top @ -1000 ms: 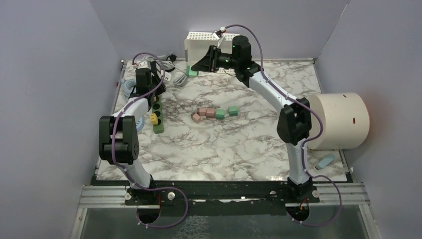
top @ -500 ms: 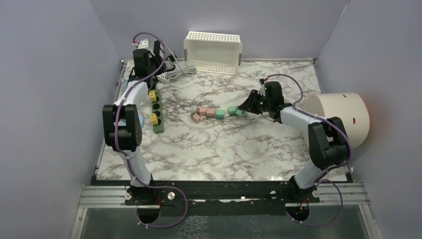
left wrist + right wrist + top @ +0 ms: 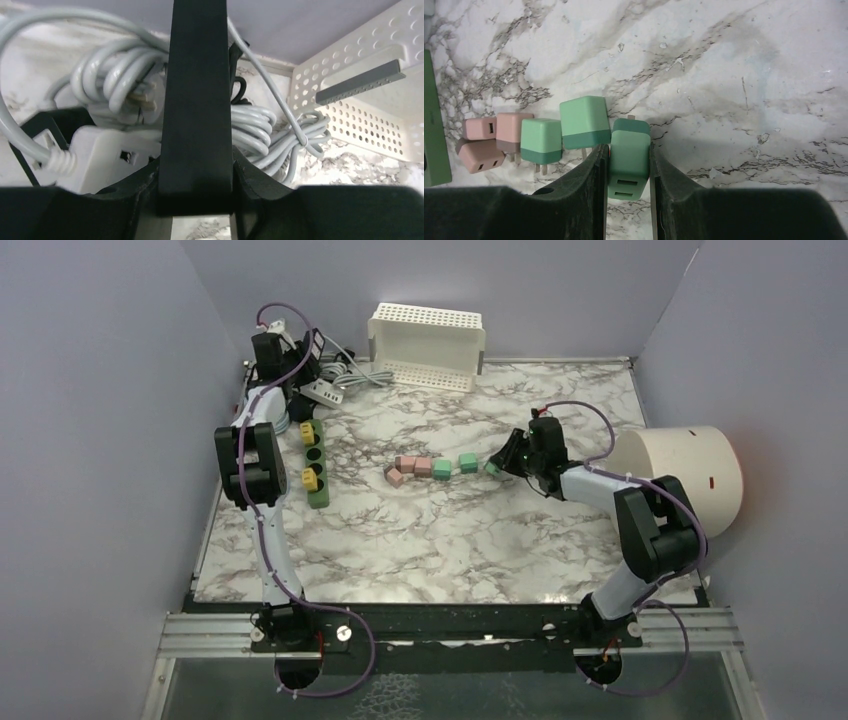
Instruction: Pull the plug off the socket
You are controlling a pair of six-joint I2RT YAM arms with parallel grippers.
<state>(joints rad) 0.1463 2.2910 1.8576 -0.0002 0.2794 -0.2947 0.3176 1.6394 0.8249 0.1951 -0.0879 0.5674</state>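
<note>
My left gripper (image 3: 300, 348) is at the far left back, above a white power strip (image 3: 322, 392). In the left wrist view its jaws (image 3: 196, 170) are partly open around a black plug (image 3: 196, 100), above the strip (image 3: 110, 155) and coiled grey cords (image 3: 260, 130). My right gripper (image 3: 497, 464) is low at mid-table. It is shut on a green charger plug (image 3: 628, 160) at the right end of a row of pink (image 3: 499, 137) and green (image 3: 584, 120) chargers lying on the marble.
A green socket bar (image 3: 313, 462) with yellow plugs lies at the left. A white perforated basket (image 3: 428, 335) stands at the back wall. A cream cylinder (image 3: 680, 483) lies at the right edge, with a blue object (image 3: 655, 564) in front of it.
My right gripper has swung from the back near the basket down to the row of chargers with the green charger. My left gripper has moved farther back.
</note>
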